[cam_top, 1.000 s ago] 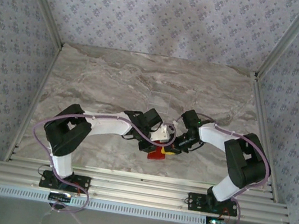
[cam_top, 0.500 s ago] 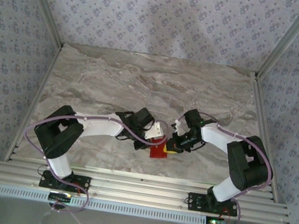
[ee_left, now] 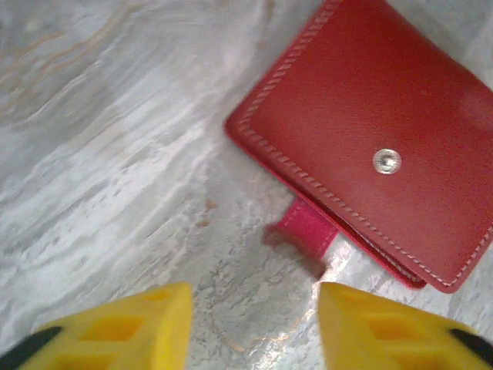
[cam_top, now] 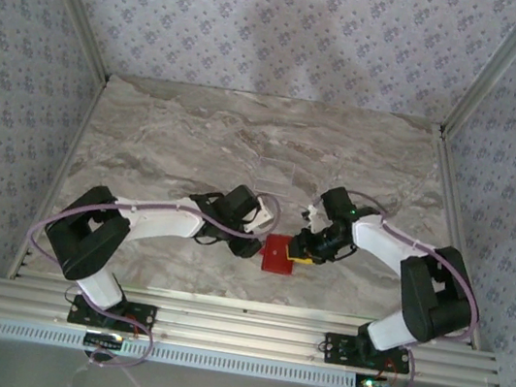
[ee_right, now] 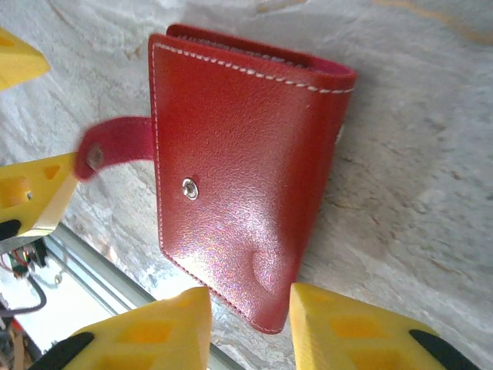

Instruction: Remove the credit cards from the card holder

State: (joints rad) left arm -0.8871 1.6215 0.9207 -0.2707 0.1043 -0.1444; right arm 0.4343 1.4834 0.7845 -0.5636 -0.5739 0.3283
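Note:
The red card holder [cam_top: 278, 254] lies flat and closed on the marble table [cam_top: 178, 142], between the two grippers. In the left wrist view the card holder [ee_left: 377, 139] shows its snap stud, and its strap tab [ee_left: 308, 230] sticks out loose. My left gripper [ee_left: 254, 312] [cam_top: 257, 240] is open just short of the tab, with bare marble between its fingers. My right gripper [ee_right: 250, 312] [cam_top: 301, 250] is open, and the corner of the card holder [ee_right: 239, 169] lies at the gap between its fingers. The credit cards are hidden.
The left gripper's yellow fingertips [ee_right: 31, 200] stand close to the unsnapped strap [ee_right: 115, 146]. The aluminium rail [cam_top: 237, 328] runs along the table's near edge just in front of the holder. Patterned walls enclose the other three sides, with bare marble toward the back.
The holder was held up tilted between the grippers and now lies flat on the table. Both grippers have opened and let it go. The left arm has drawn back a little.

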